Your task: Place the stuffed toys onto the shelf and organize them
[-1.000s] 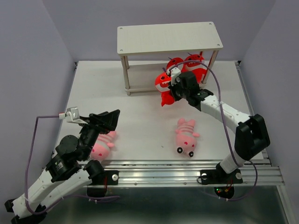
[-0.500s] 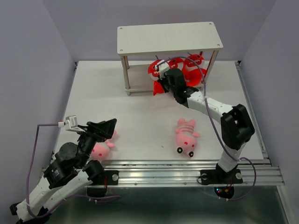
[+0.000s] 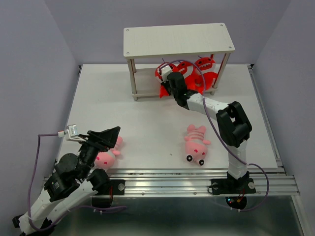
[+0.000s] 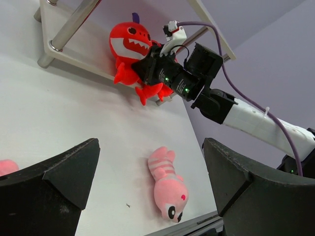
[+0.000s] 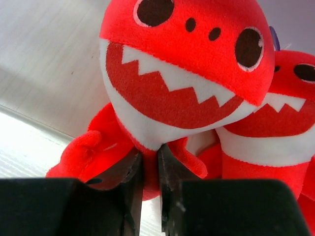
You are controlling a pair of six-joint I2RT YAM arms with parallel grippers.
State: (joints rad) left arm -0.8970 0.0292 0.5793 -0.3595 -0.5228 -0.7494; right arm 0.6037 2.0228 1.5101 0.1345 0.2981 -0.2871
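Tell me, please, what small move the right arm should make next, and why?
Probably open the right gripper and draw straight back: the red monster it pinches already sits on the lower shelf beside a second monster.

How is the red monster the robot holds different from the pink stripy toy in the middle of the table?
The red monster is bright red with a white toothy grin; the pink stripy toy is pink with stripes. The red monster stands upright on the shelf's lower board; the pink stripy toy lies flat on the table. The right hand pinches the red monster; nothing touches the pink stripy toy. Both are small plush toys.
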